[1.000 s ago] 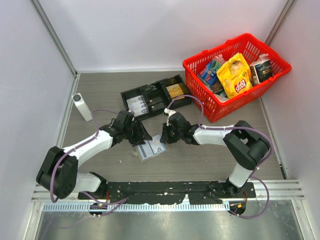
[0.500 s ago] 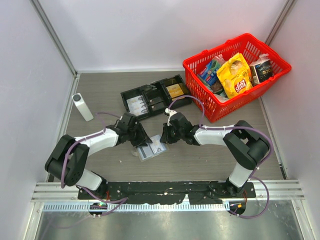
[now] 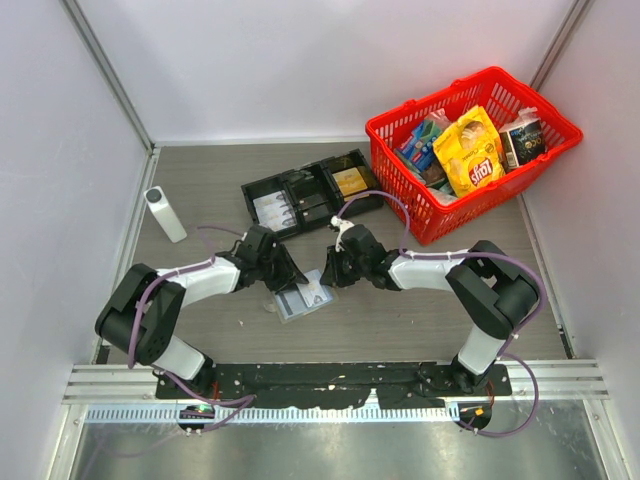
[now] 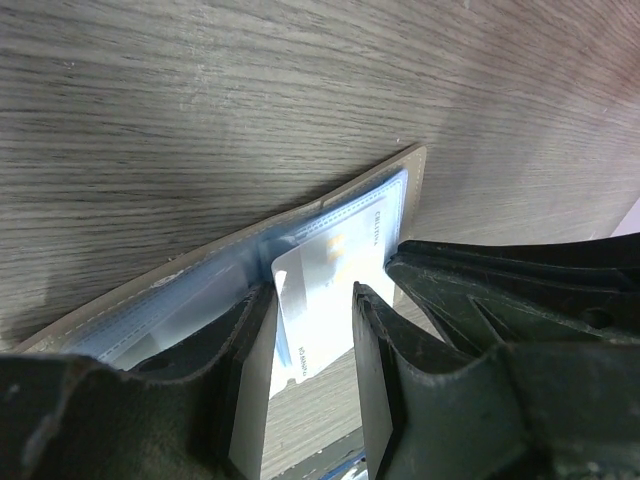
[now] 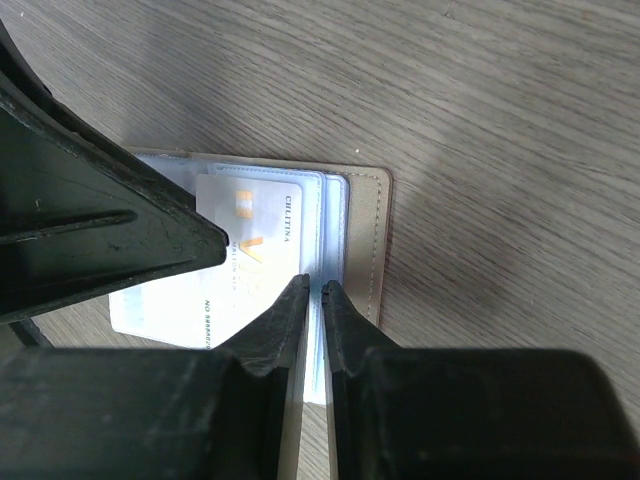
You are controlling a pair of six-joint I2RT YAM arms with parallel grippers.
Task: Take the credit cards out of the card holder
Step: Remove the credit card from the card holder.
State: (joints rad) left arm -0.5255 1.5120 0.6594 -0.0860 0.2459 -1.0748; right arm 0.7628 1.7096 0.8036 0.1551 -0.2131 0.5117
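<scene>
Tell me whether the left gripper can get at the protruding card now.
Probably yes: the left gripper stands open astride the card, nothing lies between, and the right gripper pinches the card holder.

Card holder [image 3: 303, 299] lies flat on the table [image 3: 200, 330] front-centre, with the credit cards [image 5: 250, 265] lying in it. Left gripper [image 3: 289, 279] is at its left edge, right gripper [image 3: 328, 275] at its right. Compartment tray [image 3: 312, 205] sits behind it, basket [image 3: 440, 220] right of the tray, upright canister [image 3: 165, 213] well left of the tray.
</scene>
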